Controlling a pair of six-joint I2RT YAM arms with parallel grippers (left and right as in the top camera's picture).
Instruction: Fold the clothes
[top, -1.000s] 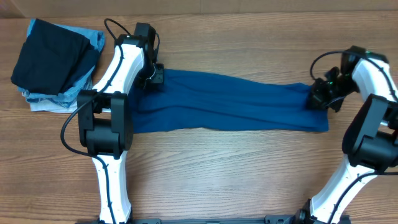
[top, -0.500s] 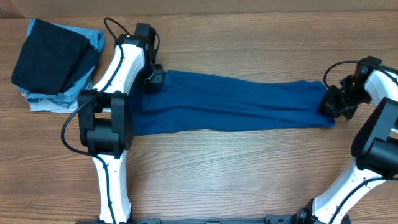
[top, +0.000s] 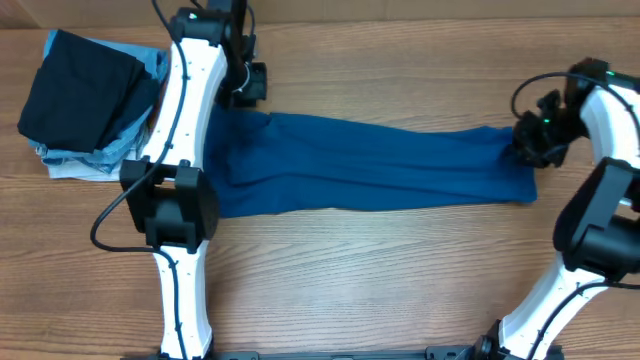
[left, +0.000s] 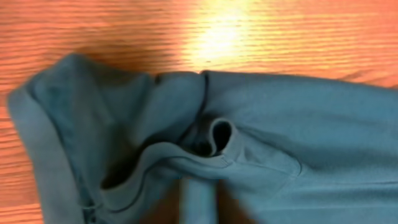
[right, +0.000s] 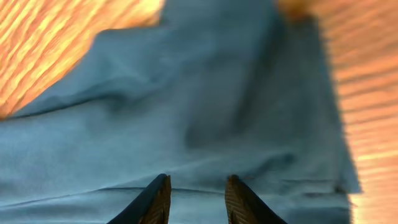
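Note:
The clothes, one royal-blue T-shirt (top: 370, 165), lie stretched in a long band across the middle of the table. My left gripper (top: 250, 92) hovers just beyond the shirt's far left corner. In the left wrist view its blurred fingers (left: 163, 208) stand a little apart over the rumpled collar end of the T-shirt (left: 280, 124), gripping nothing. My right gripper (top: 528, 145) is over the shirt's right end. In the right wrist view the right gripper (right: 198, 196) is open above flat blue fabric (right: 205, 93), with nothing between its fingers.
A folded black garment (top: 85, 95) rests on pale blue garments (top: 70, 162) at the table's far left corner. Bare wood runs along the front of the table between the two arm bases.
Both grippers have opened and let go of the shirt's ends. The left one drew back toward the far edge, off the shirt. The right one shifted slightly inward after pulling the shirt rightward.

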